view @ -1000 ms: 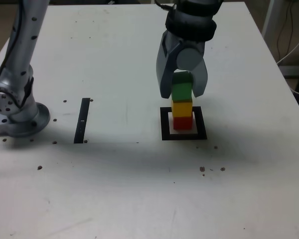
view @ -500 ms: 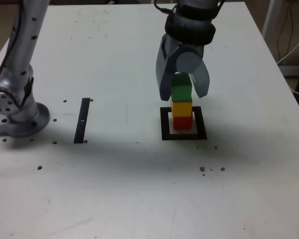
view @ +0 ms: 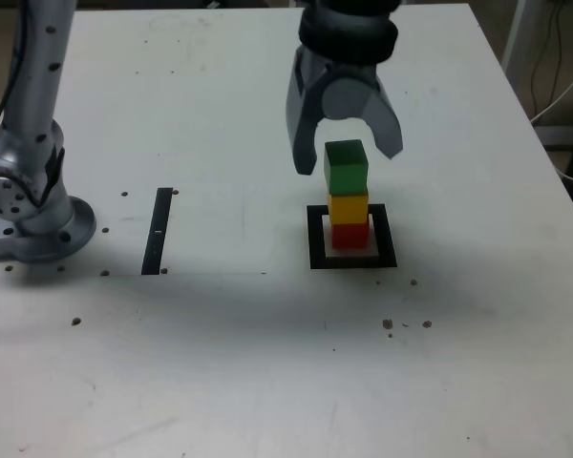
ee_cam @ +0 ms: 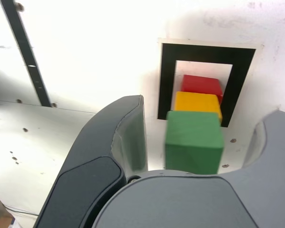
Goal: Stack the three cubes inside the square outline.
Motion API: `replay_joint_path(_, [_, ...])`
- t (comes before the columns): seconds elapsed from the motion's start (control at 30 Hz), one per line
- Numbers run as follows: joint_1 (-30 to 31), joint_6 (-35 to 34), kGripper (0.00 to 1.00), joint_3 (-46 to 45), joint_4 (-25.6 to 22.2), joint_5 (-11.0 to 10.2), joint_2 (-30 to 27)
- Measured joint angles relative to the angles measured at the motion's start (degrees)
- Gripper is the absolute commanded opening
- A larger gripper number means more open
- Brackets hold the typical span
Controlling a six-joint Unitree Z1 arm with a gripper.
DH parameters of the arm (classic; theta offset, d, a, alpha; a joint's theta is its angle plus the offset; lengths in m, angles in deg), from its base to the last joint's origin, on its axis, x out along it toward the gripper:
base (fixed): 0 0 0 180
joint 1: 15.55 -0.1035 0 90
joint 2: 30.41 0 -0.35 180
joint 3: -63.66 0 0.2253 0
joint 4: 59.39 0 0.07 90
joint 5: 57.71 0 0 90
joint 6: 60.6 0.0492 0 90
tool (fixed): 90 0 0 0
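Wide open, the tool [view: 346, 164] hangs above the tower with nothing between its two grey fingers, one finger tip on each side of the green cube's upper part and clear air between them and the block. Green cube [view: 346, 168] sits on top, yellow cube [view: 349, 207] in the middle, red cube [view: 350, 235] at the base: three blocks, one column, standing upright. That column rests on the white centre of the square outline [view: 315, 239], whose thick black frame shows all round the red block in the exterior view.

Over to the wrist view, looking down the stack: green cube [ee_cam: 194, 140] nearest the lens, yellow cube [ee_cam: 198, 103] peeking out behind it, red cube [ee_cam: 202, 85] behind that, all framed by the square outline [ee_cam: 165, 80]. One dark finger [ee_cam: 118, 142] lies beside the green block with a gap showing, the other grey finger on the far side, also apart.

On the exterior view's left, a narrow black strip [view: 158, 231] lies flat on the white desk [view: 220, 363], well apart from the outline, and the arm's grey base [view: 29, 215] stands near the desk's edge.
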Motion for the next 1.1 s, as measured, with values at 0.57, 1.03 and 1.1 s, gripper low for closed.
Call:
replay_joint_path(0.57, [0.0,0.0,0.99,-9.6,0.1,-1.2,-11.5])
replay_joint_path(1.03, [0.0,0.2,0.99,-26.8,4.0,-0.7,-22.7])
replay_joint_path(1.1, [0.0,0.2,0.99,-30.2,4.9,-0.5,-24.2])
